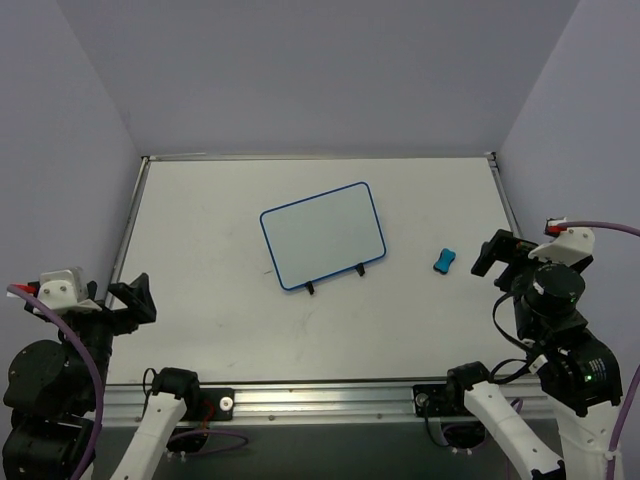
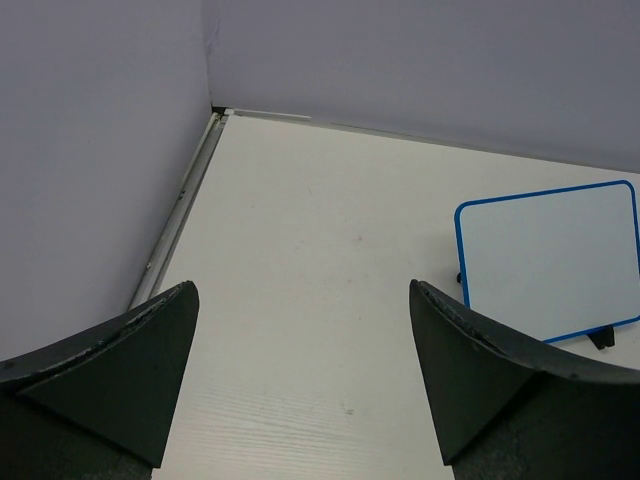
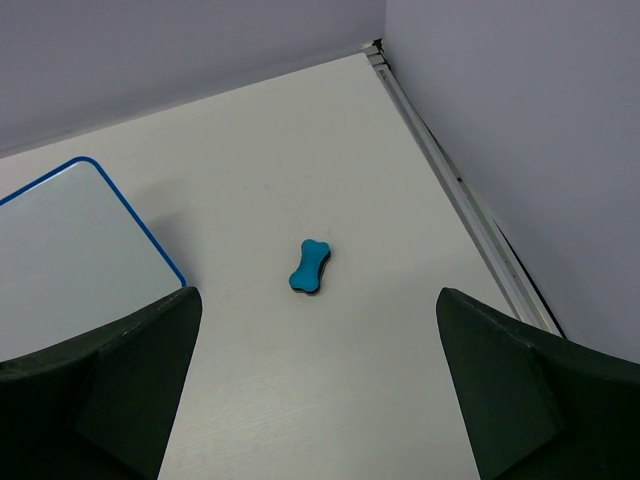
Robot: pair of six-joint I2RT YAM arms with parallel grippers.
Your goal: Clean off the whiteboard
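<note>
The whiteboard (image 1: 324, 235), white with a thin blue frame and two black feet, lies in the middle of the table; its face shows no marks. It also shows in the left wrist view (image 2: 550, 263) and the right wrist view (image 3: 65, 250). A small bright-blue bone-shaped eraser (image 1: 444, 261) lies right of the board, also in the right wrist view (image 3: 310, 267). My left gripper (image 1: 135, 298) is open and empty at the near left. My right gripper (image 1: 492, 255) is open and empty, just right of the eraser.
Grey walls close in the table on the left, back and right. A metal rail (image 1: 126, 230) runs along the left edge and another (image 3: 455, 185) along the right edge. The arm bases and cables sit at the near edge.
</note>
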